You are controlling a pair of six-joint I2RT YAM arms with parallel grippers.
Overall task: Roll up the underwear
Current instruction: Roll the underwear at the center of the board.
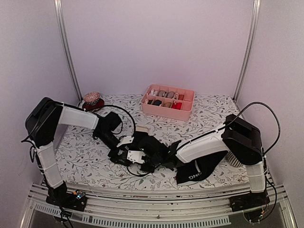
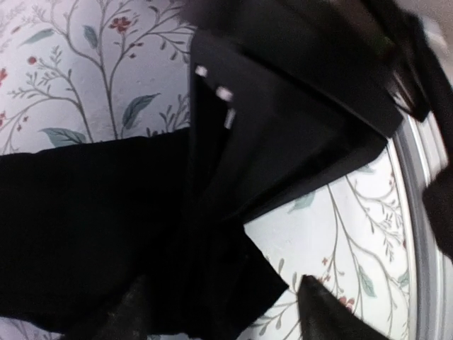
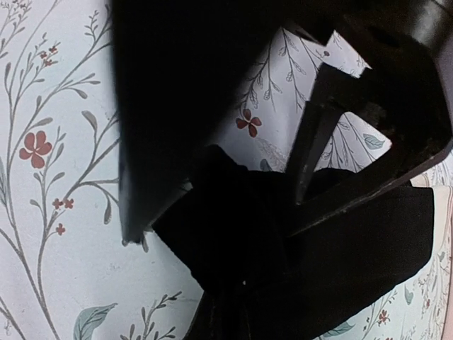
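Note:
A black underwear lies bunched at the table's middle, with a strip of beige waistband at its far edge. My left gripper is open. In the left wrist view its fingertips straddle a corner of the black fabric, one on the cloth and one on the table. My right gripper meets it from the right. In the right wrist view the fabric is gathered into a pinch at the bottom. A second black underwear with white letters lies under the right arm.
A pink divided tray with small fabric bundles stands at the back centre. A red and pink bundle sits at the back left. A striped cloth lies at the right edge. The two grippers are very close together.

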